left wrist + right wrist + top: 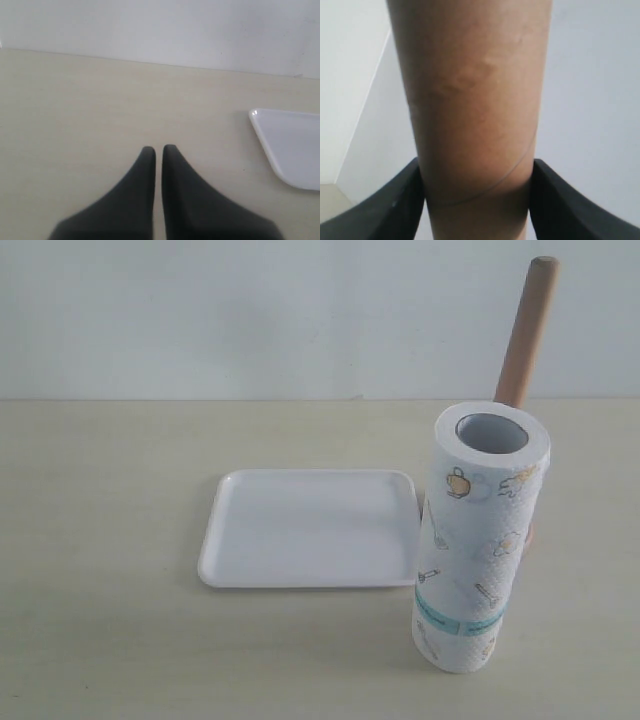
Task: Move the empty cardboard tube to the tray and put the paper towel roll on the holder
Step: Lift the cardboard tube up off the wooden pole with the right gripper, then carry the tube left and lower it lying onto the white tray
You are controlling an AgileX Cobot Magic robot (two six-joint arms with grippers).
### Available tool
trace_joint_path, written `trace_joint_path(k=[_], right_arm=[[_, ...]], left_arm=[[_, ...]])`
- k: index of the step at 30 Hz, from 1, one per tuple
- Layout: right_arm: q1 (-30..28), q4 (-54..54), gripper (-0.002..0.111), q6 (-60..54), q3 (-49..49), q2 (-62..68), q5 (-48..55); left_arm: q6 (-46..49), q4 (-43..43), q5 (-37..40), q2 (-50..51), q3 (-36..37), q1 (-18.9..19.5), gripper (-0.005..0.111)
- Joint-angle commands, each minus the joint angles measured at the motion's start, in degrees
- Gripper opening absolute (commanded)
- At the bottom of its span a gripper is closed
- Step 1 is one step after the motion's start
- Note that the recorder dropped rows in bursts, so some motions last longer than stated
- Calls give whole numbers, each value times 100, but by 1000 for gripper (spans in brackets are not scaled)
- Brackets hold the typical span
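1. Black tapered fingers (395, 205) of the right gripper (476, 167) clamp a long, plain brown cardboard tube (475, 90) marked by a thin spiral seam. One finger presses against each side of it in the right wrist view.
2. The cardboard tube sits squarely between the two fingertips and extends well beyond them. It fills the middle of that view against a pale wall (590, 75).
3. Where the tube hangs over the table cannot be told from the exterior view.
4. Over on the other arm, the left gripper (159, 148) has its dark fingers (142, 185) drawn together with only a hairline gap between the tips. They grasp nothing and are poised above the cream table (75, 110).
5. A corner of the shallow white rectangular tray (290, 145) lies near that gripper, apart from its fingertips.
6. In the exterior view the tray (310, 530), with rounded corners and a raised rim, lies flat at mid-table (100, 540).
7. A thick white paper towel roll (480, 540), printed with small kitchen-utensil drawings and a teal band, stands on end by the tray's right edge, nearer the camera. Its grey core opens upward. Whether it touches the tray cannot be told.
8. Behind the roll rises the light wooden holder (525, 330). Its slim, round-tipped dowel leans to the right in the picture, and its base is mostly hidden by the roll.
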Motion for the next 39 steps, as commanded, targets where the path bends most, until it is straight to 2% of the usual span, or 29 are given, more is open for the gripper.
trace_joint_path(k=[1,6,13,18,21,26,39], right_arm=[[305,-181,0,242,-216,23,-146],[1221,-732,0,340,-340,33,709],[3154,-1717,0,391,-333,416,2606],[4703,-2306,0,257,-333,1188,4641],[5356,-2320,0,-240,-403,1765,5665],[5858,-2309,0,-472,-841,2790,6144],[5858,-2130,0,-1066,-1335,4405,6408]], left_arm=[[21,-40,-7,-15,20,13,4],[21,-40,-7,-15,20,13,4],[21,-40,-7,-15,20,13,4],[21,-40,-7,-15,20,13,4],[21,-40,-7,-15,20,13,4],[21,-40,-7,-15,20,13,4],[21,-40,-7,-15,20,13,4]])
